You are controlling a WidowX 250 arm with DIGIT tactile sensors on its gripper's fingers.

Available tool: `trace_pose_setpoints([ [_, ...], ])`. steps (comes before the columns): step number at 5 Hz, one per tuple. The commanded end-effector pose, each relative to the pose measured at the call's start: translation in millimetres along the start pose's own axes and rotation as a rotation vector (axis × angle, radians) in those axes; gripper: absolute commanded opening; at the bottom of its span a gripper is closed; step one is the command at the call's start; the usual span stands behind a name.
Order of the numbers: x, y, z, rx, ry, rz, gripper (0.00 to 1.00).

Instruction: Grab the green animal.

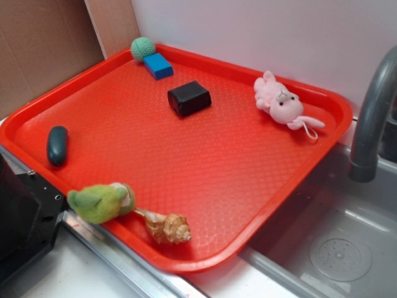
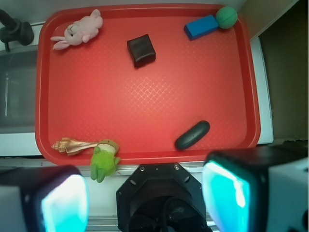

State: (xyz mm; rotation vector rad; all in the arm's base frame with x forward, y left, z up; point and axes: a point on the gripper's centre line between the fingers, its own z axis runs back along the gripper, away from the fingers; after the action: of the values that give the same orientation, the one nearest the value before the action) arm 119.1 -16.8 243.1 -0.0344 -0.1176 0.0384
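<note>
Gripper (image 2: 145, 203) hangs high, fingers (image 2: 65, 203) spread apart and empty, while the green animal (image 1: 99, 203) straddles the red tray's (image 1: 335, 99) near rim, touching the seashell (image 1: 169, 227).

Claw (image 2: 145, 198) high above the near edge, fingers (image 2: 231, 193) spread wide apart, nothing between them.

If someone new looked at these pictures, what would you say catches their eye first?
Likely the bright red tray that fills the scene. Next, the pink plush at its far edge near the faucet, and the green animal straddling the near rim beside a seashell.
</note>
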Motion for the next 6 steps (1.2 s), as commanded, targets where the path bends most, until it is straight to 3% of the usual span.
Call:
trace_pose_setpoints([
  [1,0.0,0.0,0.0,0.0,0.0,0.0,1.0],
  [2,-6.7,-8.3,-23.3,-0.234,0.107,0.184,1.0],
  [3,-11.5,-21.7,-24.4,-0.336,0.159,0.208,1.0],
  [6,-11.5,-21.7,-24.4,-0.336,0.159,0.208,1.0],
])
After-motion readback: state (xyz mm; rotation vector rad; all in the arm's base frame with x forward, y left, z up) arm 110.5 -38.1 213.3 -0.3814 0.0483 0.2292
